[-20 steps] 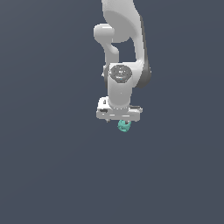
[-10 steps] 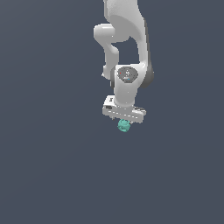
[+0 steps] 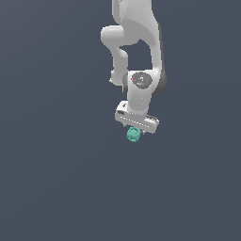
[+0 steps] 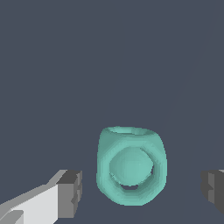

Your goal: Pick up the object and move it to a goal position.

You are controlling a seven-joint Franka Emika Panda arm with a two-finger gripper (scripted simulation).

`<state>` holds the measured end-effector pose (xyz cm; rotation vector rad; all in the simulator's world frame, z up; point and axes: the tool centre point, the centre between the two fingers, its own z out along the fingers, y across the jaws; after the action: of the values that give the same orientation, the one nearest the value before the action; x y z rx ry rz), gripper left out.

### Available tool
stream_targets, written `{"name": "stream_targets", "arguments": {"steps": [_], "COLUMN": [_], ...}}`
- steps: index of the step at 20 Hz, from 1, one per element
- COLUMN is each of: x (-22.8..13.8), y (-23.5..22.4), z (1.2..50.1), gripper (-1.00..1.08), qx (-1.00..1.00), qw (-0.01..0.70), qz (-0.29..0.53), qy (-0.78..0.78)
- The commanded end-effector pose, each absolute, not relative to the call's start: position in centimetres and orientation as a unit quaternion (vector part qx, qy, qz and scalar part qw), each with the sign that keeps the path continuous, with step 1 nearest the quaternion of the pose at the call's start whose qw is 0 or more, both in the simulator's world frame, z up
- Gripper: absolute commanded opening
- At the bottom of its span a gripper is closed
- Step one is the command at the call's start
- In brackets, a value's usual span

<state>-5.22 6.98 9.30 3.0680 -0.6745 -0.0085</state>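
The object [image 3: 133,134] is a tiny teal-green knobbly lump with a round hole, sitting directly under the white gripper [image 3: 136,129] in the exterior view. In the wrist view the object [image 4: 131,170] lies between the two dark finger pads, with its ring hole facing the camera. One pad [image 4: 71,194] and the other pad [image 4: 213,190] each stand apart from it with a clear gap. The gripper [image 4: 141,193] is open around the object and does not touch it.
Plain dark grey-blue ground [image 3: 56,188] fills both views. The white arm [image 3: 136,42] reaches down from the top of the exterior view. No other object, container or goal marker shows.
The hand has shifted slightly to the exterior view's right and tilted, settling over the object. The object has stayed in the same place.
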Motion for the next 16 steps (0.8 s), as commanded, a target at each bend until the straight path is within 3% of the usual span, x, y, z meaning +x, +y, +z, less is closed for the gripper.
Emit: {"name": "stream_targets", "arguments": {"steps": [1, 16], "x": [-5.4, -5.7], "y": [7.2, 7.4], "z": [9.1, 6.9], "gripper": [1.00, 1.00], "qx": [0.974, 0.972], "qw": [0.000, 0.000], "qz": [-0.001, 0.000], "qy": [-0.226, -0.235]}}
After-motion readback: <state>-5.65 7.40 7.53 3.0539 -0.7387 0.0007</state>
